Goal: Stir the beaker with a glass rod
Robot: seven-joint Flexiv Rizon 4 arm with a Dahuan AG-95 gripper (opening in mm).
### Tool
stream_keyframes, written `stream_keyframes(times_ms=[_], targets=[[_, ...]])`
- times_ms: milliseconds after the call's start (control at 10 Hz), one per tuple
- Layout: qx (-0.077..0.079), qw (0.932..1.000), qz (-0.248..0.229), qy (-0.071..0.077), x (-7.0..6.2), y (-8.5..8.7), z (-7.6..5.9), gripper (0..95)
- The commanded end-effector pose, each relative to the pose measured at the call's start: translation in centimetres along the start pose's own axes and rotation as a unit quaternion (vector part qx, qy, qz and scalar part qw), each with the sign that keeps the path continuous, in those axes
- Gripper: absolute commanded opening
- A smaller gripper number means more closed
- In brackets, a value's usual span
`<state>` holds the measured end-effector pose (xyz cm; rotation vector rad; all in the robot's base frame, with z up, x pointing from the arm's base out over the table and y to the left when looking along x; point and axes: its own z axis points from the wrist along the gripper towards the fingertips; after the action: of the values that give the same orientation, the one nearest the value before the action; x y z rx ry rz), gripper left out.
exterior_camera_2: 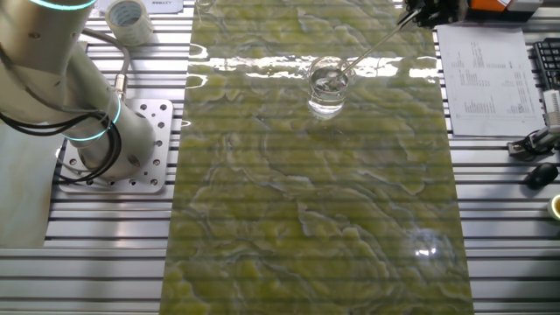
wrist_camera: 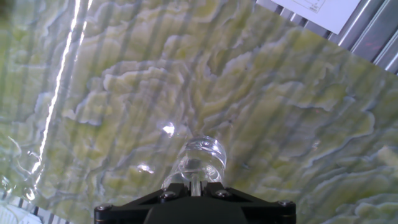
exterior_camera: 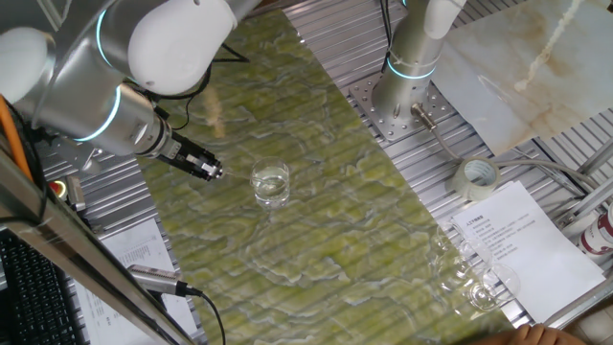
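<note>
The beaker (exterior_camera: 271, 182) is a short clear glass cylinder standing upright on the green marbled mat (exterior_camera: 364, 230). In the other fixed view the beaker (exterior_camera_2: 328, 86) is near the top centre. From its mouth the thin glass rod (exterior_camera_2: 376, 45) slants up to my gripper (exterior_camera_2: 422, 14) at the top right. In the hand view the gripper (wrist_camera: 196, 185) is shut on the glass rod (wrist_camera: 196, 180), which points down into the beaker (wrist_camera: 202, 158) just beyond the fingers. In one fixed view the gripper (exterior_camera: 209, 170) is left of the beaker.
A tape roll (exterior_camera: 477, 177) and printed sheets (exterior_camera: 522, 244) lie right of the mat, with a cluster of clear glass vessels (exterior_camera: 469, 278) at the mat's near right edge. A second arm's base (exterior_camera: 402, 105) is bolted at the back. A keyboard (exterior_camera: 34, 287) sits at the far left.
</note>
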<state>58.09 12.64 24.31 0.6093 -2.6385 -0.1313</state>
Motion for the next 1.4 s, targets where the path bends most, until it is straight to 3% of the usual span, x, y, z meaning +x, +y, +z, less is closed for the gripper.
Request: stream_keyframes(times_ms=[100, 500, 1400], targets=[[-0.003, 1.0000, 0.004, 0.002, -0.17, 0.02, -0.21, 0.0], [-0.007, 0.9996, 0.021, -0.014, -0.35, 0.15, -0.44, 0.0], [0.000, 0.9991, 0.031, -0.030, -0.36, 0.20, -0.59, 0.0]])
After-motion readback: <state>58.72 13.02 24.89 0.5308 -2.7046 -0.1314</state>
